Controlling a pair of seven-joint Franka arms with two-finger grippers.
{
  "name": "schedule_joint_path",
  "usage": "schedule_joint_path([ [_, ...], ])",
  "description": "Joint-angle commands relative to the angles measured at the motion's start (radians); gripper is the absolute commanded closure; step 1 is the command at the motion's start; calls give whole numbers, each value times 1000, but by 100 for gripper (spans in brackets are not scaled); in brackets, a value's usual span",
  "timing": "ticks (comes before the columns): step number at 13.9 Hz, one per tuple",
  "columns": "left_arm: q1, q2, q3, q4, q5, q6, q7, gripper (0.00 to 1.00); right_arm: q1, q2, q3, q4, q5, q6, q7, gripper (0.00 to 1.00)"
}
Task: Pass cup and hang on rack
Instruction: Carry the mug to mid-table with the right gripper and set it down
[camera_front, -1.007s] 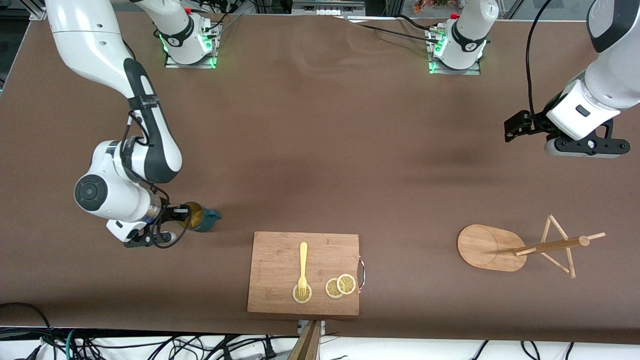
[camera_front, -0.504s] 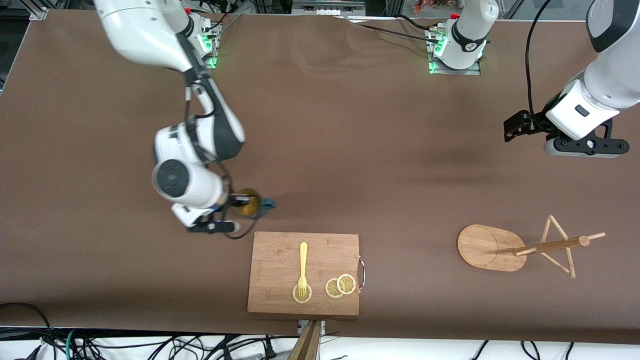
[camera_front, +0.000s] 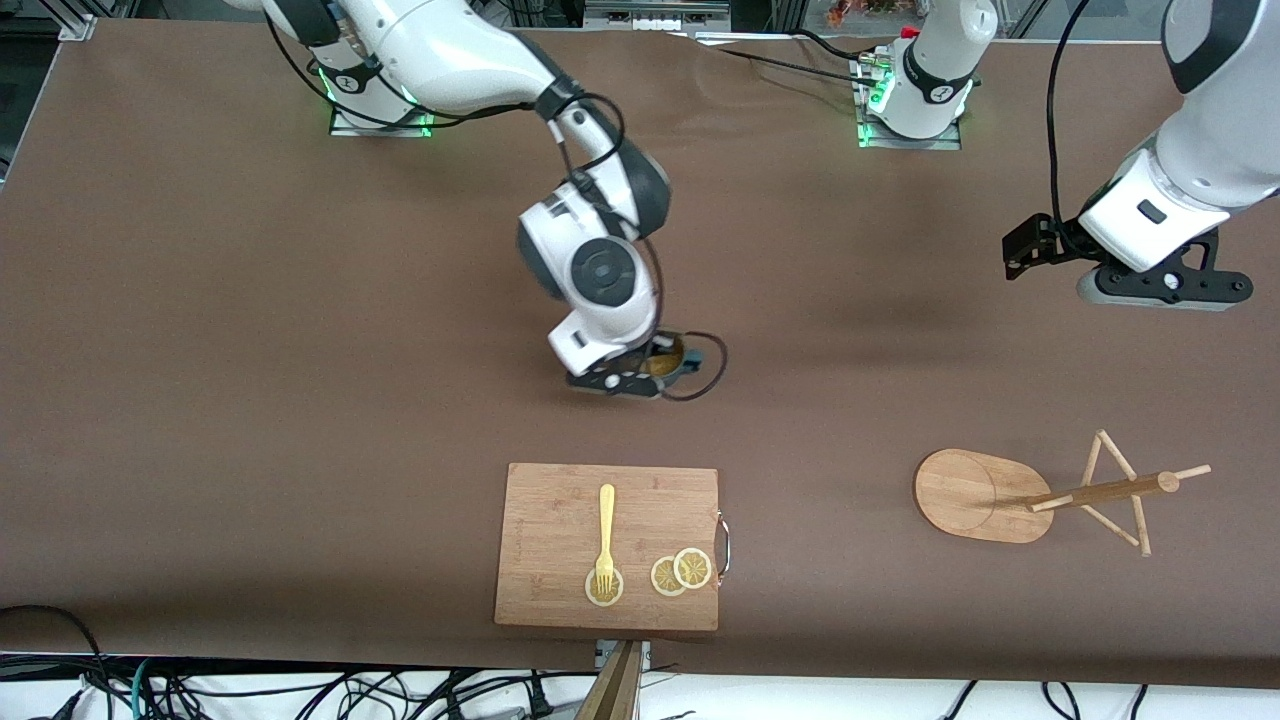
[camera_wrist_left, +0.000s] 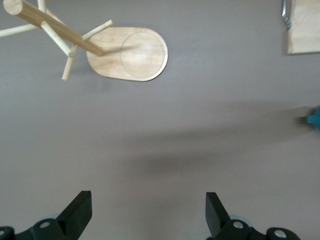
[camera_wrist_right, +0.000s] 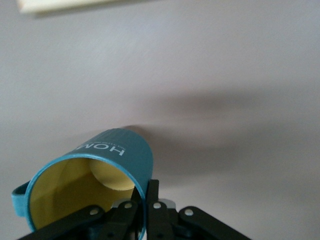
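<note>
Front view is showing the right gripper up in the air over the bare middle of the table, carrying the cup. You only catch a sliver of mustard-yellow inside peeking out under the wrist there, but the right wrist view is giving the good look: the teal cup is hanging upright, and the fingers are pinching its rim wall, one inside and one outside, with the little loop handle sticking out on the far edge from the grip.

The left gripper is hanging over the left arm's end of the table, fingers spread wide with nothing between them, basically waiting. In its wrist view the rack is sitting on its oval base with the pegs fanning off the post.

So I'd say we're in the pass step, cup on its way to the handover. Next move probably needs the left gripper coming in to meet it and grabbing a part of the wall the right isn't covering, leaving the handle free for a peg. The cutting board with the yellow fork and lemon slices isn't part of this.
</note>
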Motion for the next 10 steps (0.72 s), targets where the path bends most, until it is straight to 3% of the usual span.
schedule_joint_path([
  [1, -12, 4, -22, 53, 44, -66, -18, 0, 57, 32, 12, 50, 4, 26, 81, 100],
  [10, -1, 15, -25, 59, 4, -63, -13, 0, 117, 90, 4, 48, -92, 162, 79, 100],
])
